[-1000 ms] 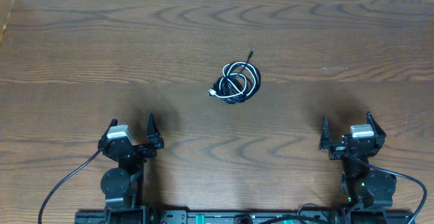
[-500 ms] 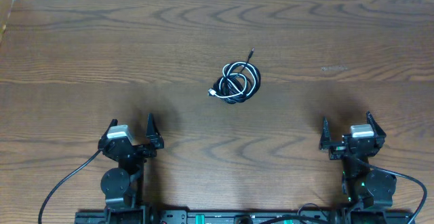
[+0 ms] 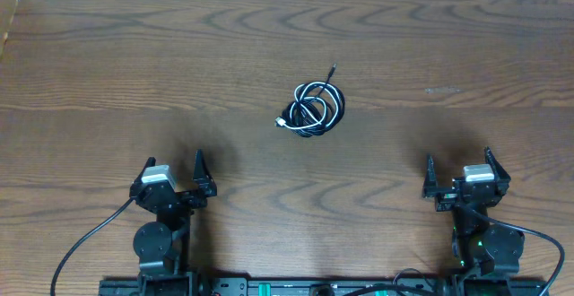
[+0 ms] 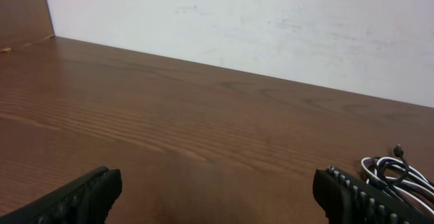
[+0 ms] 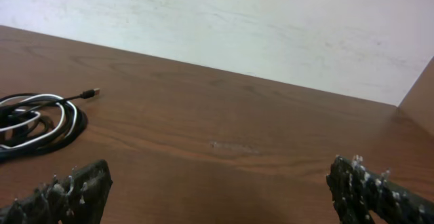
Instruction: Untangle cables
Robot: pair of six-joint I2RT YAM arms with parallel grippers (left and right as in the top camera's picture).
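Observation:
The black and white cables [image 3: 313,108] lie coiled together in one small bundle at the middle of the wooden table. A black plug sticks out at the bundle's upper right and a white connector at its lower left. The bundle shows at the right edge of the left wrist view [image 4: 400,176] and at the left edge of the right wrist view [image 5: 37,122]. My left gripper [image 3: 174,172] is open and empty near the front left. My right gripper [image 3: 458,169] is open and empty near the front right. Both are far from the cables.
The table [image 3: 134,63] ends at a white wall along the back. A raised wooden side edge [image 3: 9,18] stands at the far left. Thick black arm wires [image 3: 85,242] run near the front edge.

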